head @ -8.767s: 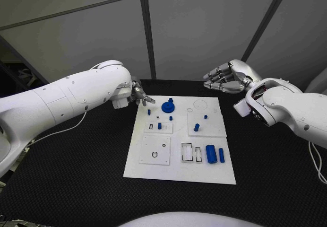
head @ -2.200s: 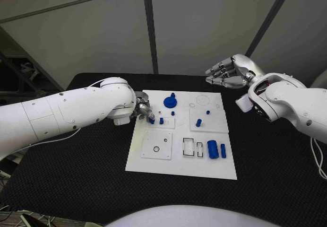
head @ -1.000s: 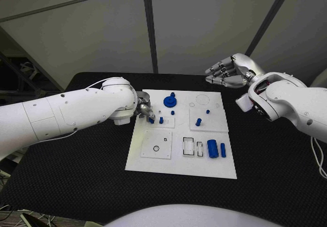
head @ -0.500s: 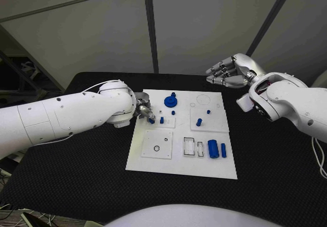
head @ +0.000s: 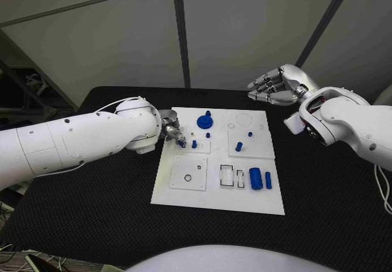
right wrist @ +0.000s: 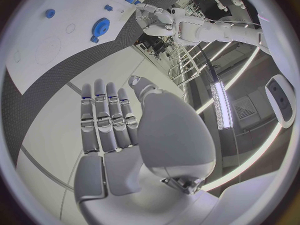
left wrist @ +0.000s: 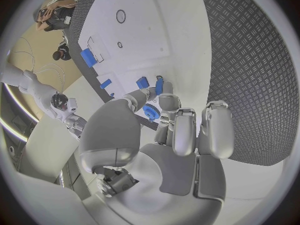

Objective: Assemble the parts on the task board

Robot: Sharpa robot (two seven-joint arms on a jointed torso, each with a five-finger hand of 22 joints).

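task board (head: 219, 195): white plate, flat, mid-table | parts (head: 254, 178): small blue pieces, spread across board, some upright

Even cool light, soft shadows; bright ceiling strip (right wrist: 220, 105) glares; wrist views bend straight edges.

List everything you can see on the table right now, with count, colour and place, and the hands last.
Task board: one, white, middle of the black table.
Gear-shaped part: one, blue, far end of the board, left of centre.
Small peg: one, blue, just nearer than the gear.
Upright pegs: two, blue, on the far left raised plate, at the left hand's fingertips.
Pegs on the far right plate: two, blue, one larger, one small.
Cylinders: two, blue, one thick and one thin, lying at the board's near right.
Table: one, black, textured.
Left hand: silver, at the board's far left edge, fingertips at a blue peg.
Right hand: silver, raised beyond the board's far right corner, holding nothing.
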